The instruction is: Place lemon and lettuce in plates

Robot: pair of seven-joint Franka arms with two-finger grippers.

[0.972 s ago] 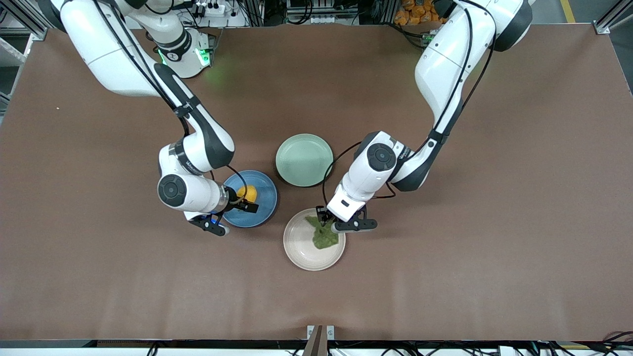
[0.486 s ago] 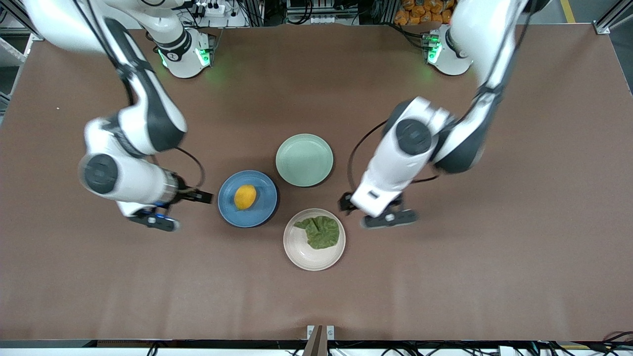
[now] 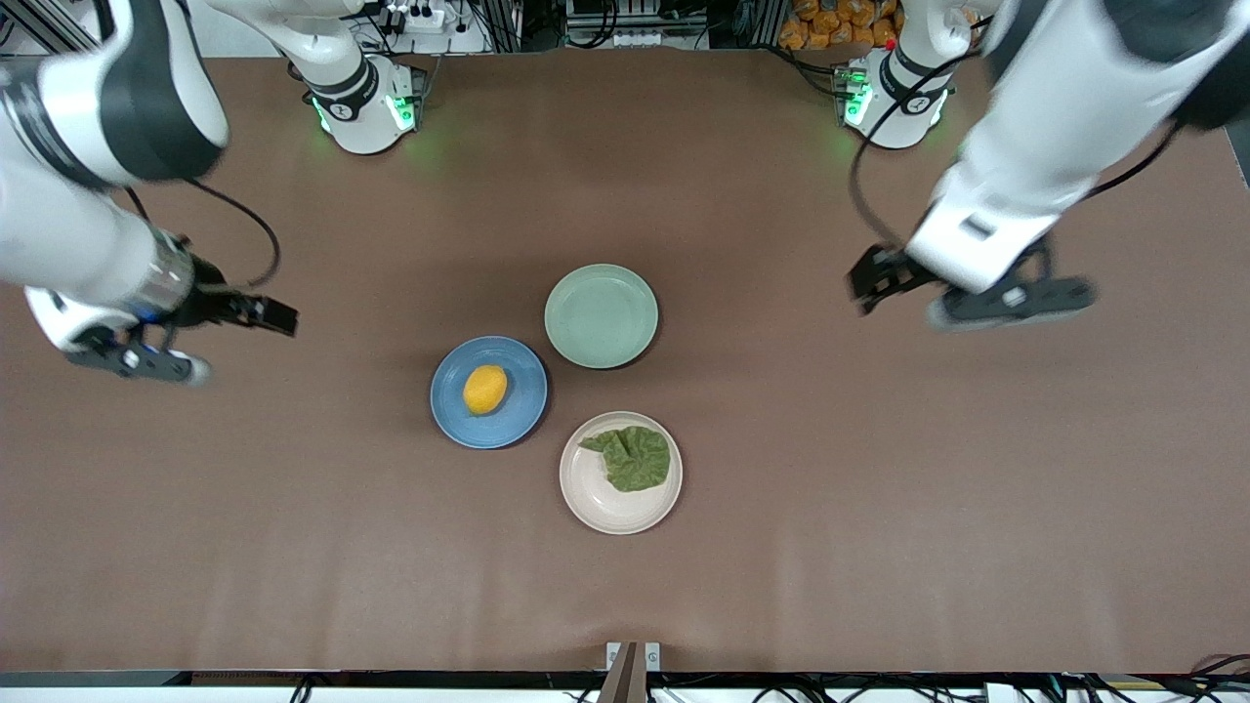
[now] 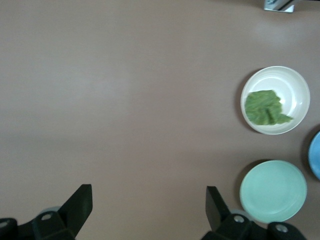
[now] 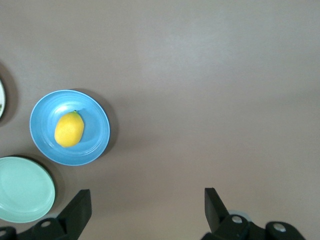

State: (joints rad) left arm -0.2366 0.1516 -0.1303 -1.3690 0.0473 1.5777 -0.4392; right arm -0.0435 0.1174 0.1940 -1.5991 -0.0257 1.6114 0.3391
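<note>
Front view is showing the lemon (image 3: pixel 484 389) on the blue plate (image 3: pixel 522 422) and the lettuce (image 3: pixel 633 457) on the cream plate (image 3: pixel 596 503) beside it, so the right gripper (image 3: pixel 256 310) and left gripper (image 3: pixel 872 279), both spread wide and holding nothing over bare table well apart from the blue plate, should, by my judgement, be clearing away without crossing above either plate.

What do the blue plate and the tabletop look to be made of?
Blue plate: smooth and glazed, likely ceramic or hard plastic, given soft highlights across its surface. Tabletop: matte brown covering, perhaps paper or vinyl; faint creases show, no glare.

blue plate (image 4: pixel 316 155): cut by edge | cream plate (image 5: pixel 1 99): fully in view
</note>
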